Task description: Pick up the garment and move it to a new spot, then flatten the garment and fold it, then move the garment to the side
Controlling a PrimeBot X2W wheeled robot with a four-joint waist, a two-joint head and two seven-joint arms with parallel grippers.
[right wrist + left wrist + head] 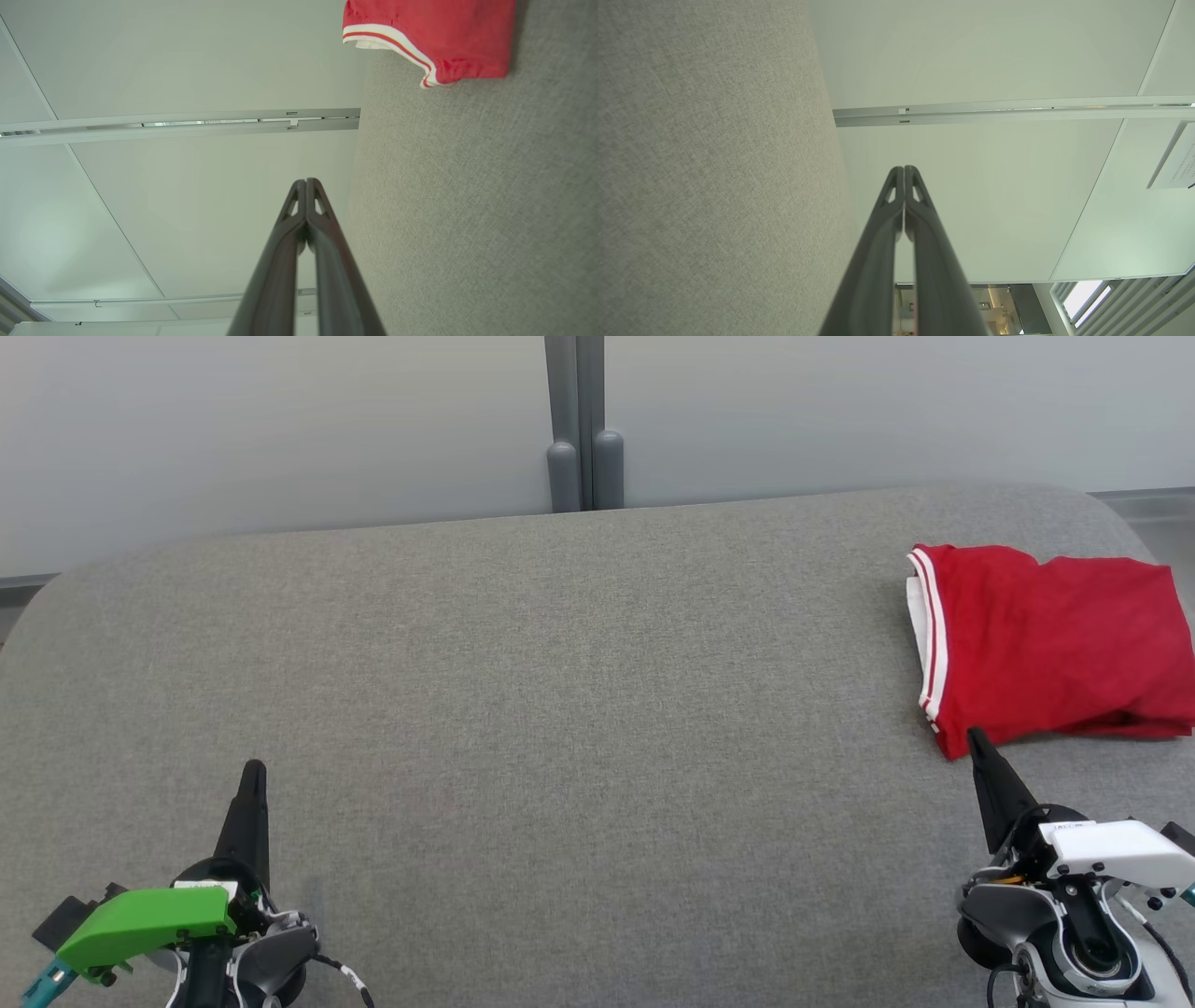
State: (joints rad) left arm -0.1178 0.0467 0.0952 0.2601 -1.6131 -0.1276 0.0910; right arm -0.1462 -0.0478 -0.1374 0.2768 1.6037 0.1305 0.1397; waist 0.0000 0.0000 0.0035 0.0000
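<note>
A big grey cloth surface (560, 709) spreads out in front of the robot. Behind it is a pale wall (280, 429) with a grey post (583, 429) going up its middle.

The red garment (1055, 644) lies folded on the far right part of the surface, close to the right edge. It has a white and red stripe along its left side. The rest of the surface around it is bare grey cloth.

The left gripper (253, 770) is down at the near left, well apart from the garment. It has a green cover (140, 919). Its two dark fingers (878, 242) are pressed together and hold nothing. They point up and away over the surface.

The right gripper (976, 735) is at the near right and has a white cover (1116, 849). Its fingers (280, 252) are pressed together too, with nothing between them. In the head view its tip sits right by the near left corner of the garment. In the right wrist view the garment lies ahead of the tip and is not touching it.
</note>
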